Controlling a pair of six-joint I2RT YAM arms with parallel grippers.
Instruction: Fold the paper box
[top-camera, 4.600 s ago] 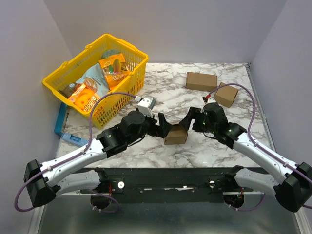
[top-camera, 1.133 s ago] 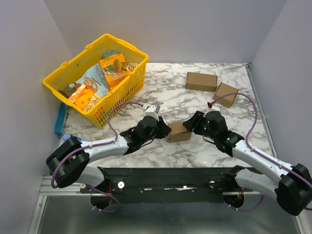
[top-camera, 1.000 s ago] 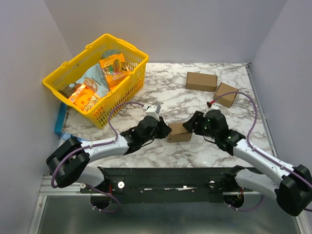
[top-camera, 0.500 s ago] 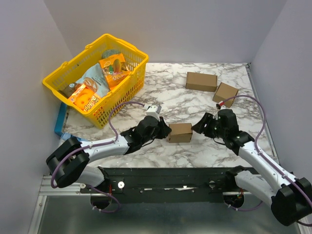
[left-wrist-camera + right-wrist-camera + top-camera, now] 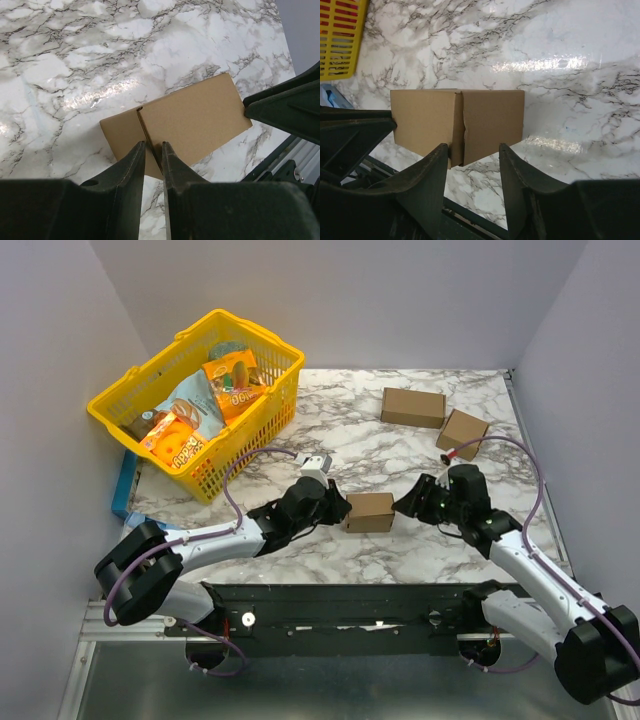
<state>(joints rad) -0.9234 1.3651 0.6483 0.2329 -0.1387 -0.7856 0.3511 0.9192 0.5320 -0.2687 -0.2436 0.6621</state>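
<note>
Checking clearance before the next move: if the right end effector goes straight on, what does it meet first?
The brown cardboard paper box: the right end effector points at the end facing it, jaws open, with only bare marble tabletop between. How near, I cannot judge.

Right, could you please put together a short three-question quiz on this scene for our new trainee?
1. True or false: the paper box lies on the table between the left gripper and the right gripper.
2. How many other cardboard boxes sit at the far right of the table? A one, B two, C three.
3. Fill in: the ___ gripper's jaws stand wider apart.
Key: 1 true; 2 B; 3 right.
</note>
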